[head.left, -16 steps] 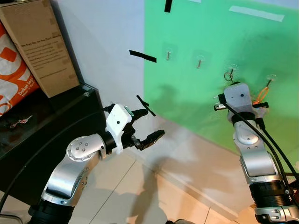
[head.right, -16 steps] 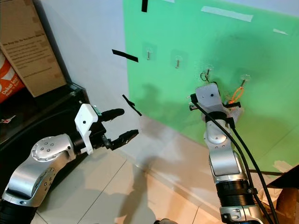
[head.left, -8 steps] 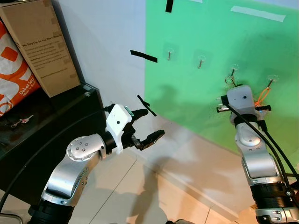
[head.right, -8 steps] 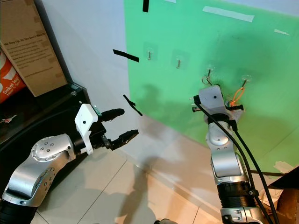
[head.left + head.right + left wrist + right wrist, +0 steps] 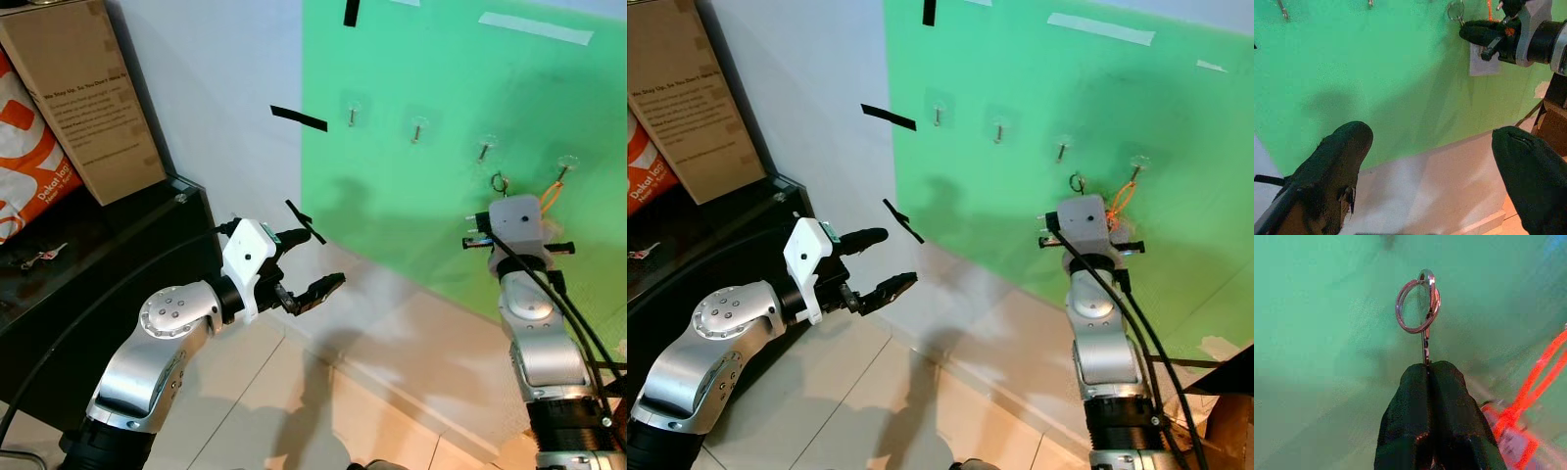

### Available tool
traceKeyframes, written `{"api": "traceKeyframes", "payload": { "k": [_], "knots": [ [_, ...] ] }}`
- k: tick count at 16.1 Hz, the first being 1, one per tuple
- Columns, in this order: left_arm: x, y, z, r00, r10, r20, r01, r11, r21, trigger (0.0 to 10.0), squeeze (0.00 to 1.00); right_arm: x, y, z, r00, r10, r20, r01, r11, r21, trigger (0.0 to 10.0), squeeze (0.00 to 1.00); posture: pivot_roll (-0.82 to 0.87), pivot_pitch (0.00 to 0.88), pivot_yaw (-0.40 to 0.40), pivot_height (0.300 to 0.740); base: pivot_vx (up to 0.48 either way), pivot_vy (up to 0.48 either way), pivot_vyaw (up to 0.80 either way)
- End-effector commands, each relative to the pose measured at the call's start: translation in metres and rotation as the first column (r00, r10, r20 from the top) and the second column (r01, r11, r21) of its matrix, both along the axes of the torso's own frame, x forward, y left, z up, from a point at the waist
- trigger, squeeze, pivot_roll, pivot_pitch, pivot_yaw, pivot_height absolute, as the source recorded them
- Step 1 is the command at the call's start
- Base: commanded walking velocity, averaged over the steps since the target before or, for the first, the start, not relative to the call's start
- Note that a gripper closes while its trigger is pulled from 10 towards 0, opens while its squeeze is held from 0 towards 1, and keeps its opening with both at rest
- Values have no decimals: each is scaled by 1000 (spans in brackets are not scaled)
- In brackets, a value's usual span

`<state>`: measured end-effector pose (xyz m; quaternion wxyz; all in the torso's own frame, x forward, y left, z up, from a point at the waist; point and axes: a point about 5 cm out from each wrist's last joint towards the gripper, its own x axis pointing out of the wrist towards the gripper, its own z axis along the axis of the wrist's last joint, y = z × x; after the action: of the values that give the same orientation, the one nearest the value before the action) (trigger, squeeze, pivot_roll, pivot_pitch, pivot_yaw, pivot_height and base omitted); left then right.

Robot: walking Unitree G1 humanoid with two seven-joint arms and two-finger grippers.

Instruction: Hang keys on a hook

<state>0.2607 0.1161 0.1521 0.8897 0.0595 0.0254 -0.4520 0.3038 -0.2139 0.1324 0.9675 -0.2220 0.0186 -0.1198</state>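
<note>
Before a green wall panel (image 5: 441, 88), the right gripper (image 5: 1429, 369) pinches a key ring (image 5: 1418, 304) just below a hook (image 5: 484, 150).
Head views: left gripper (image 5: 312, 264) hangs spread, holding nothing. Right wrist view: fingers clamp the ring's stem.

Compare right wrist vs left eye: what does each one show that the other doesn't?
Right wrist: the right gripper's fingers pressed shut on a key, its key ring standing free against the green panel.
Left eye: the left gripper open and raised in front of the wall, four wall hooks, a cardboard box on a dark cabinet.
Both: the green panel and the orange lanyard.
</note>
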Motion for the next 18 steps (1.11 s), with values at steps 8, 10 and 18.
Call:
{"api": "traceKeyframes", "payload": {
  "k": [8,10,18],
  "knots": [
    [0,-1,5,1000,-8,17,8,1000,6,10000,0,4,22,31,976,153,156,-151,988,-22,10000,0,-59,0,-18,740,0,0,0],
    [0,-1,5,1000,-7,18,7,1000,5,10000,0,5,25,38,966,172,191,-164,985,-59,10000,0,-59,0,-18,740,0,0,0],
    [0,0,3,1000,3,17,-3,1000,9,10000,0,-31,33,22,616,561,-552,-700,712,-57,10000,0,-81,0,-25,740,0,0,0]
  ]
}}
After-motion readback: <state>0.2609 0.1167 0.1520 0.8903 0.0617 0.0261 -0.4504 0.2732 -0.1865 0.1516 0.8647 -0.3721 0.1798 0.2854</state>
